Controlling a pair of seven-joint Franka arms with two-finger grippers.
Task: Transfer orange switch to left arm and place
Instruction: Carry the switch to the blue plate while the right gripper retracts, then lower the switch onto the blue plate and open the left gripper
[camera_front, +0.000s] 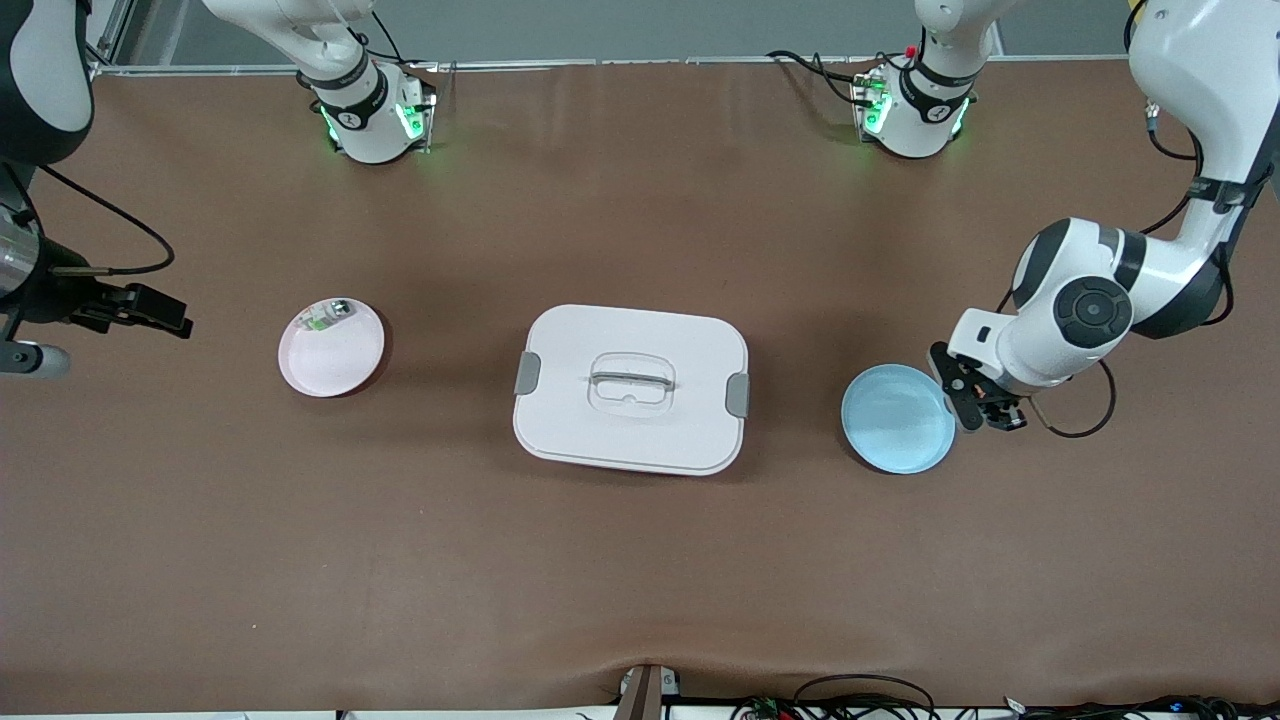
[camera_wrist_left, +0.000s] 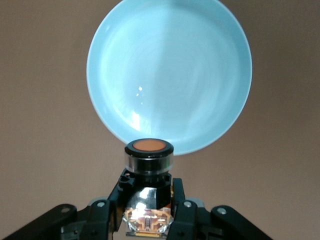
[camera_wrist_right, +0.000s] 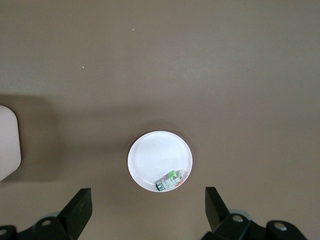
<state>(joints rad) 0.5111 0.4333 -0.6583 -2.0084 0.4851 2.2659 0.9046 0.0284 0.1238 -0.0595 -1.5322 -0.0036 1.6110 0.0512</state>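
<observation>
My left gripper (camera_front: 985, 405) hangs just beside the blue plate (camera_front: 897, 417), at the rim toward the left arm's end of the table. It is shut on the orange switch (camera_wrist_left: 149, 154), a black cylinder with a round orange cap; in the left wrist view the gripper (camera_wrist_left: 150, 186) holds it at the rim of the blue plate (camera_wrist_left: 169, 75). My right gripper (camera_front: 150, 310) is open and empty, up in the air over the right arm's end of the table; its fingers (camera_wrist_right: 80, 207) stand wide apart. The white box (camera_front: 632, 388) stands mid-table between the plates.
A pink plate (camera_front: 331, 350) lies toward the right arm's end with a small green-and-clear silvery part (camera_front: 330, 315) in it; both also show in the right wrist view, the plate (camera_wrist_right: 155, 155) and the part (camera_wrist_right: 169, 181). A box corner (camera_wrist_right: 7, 142) shows there too.
</observation>
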